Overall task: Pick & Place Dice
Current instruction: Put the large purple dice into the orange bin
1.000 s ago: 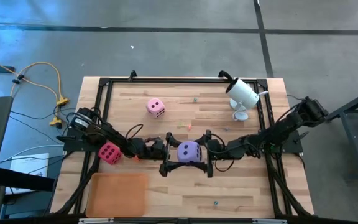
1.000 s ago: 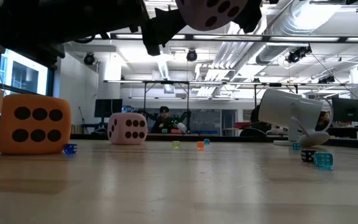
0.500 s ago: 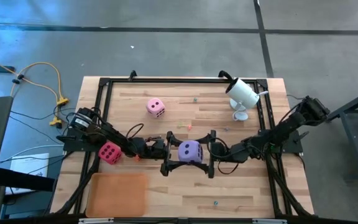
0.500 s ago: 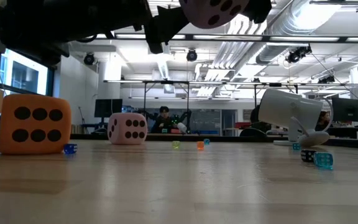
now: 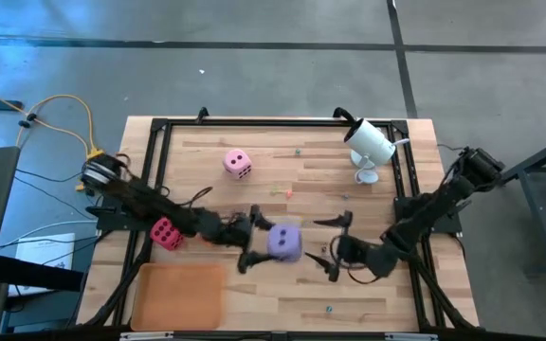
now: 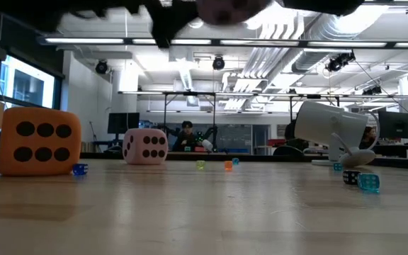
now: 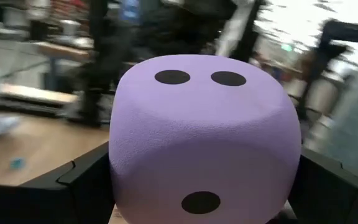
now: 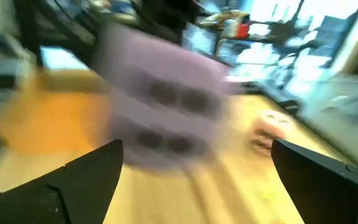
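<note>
Between the left gripper's fingers sits the purple die, held up off the desk, and you can see it squeezed from both sides in the left wrist view. Your right gripper is just beside it with its fingers wide and holding nothing. The orange tray lies close by on the left arm's own side, so that arm looks best for the drop.

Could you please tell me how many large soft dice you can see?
4: light pink die far-centre, magenta die left, purple die in left gripper, orange die in low view only.
</note>
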You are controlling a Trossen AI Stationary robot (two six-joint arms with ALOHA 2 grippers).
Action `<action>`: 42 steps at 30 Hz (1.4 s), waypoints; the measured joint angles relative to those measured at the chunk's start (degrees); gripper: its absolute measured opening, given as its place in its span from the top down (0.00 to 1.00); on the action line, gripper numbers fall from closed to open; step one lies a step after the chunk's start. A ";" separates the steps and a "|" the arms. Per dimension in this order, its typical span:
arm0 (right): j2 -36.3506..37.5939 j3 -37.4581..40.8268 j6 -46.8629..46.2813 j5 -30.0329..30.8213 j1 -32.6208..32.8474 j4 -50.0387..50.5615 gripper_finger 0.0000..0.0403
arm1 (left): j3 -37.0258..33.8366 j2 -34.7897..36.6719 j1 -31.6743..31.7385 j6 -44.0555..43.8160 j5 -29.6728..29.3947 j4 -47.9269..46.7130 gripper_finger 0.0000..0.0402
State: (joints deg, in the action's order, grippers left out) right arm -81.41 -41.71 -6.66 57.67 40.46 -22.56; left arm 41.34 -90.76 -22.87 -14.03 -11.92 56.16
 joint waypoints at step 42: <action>0.04 -0.14 -13.02 1.90 10.55 9.09 0.01 | 19.63 21.83 -32.38 -78.81 -0.67 -113.60 0.11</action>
State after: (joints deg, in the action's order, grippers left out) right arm -81.36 -41.85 -19.68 59.57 51.00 -13.47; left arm 60.97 -68.93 -55.24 -92.84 -12.59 -57.44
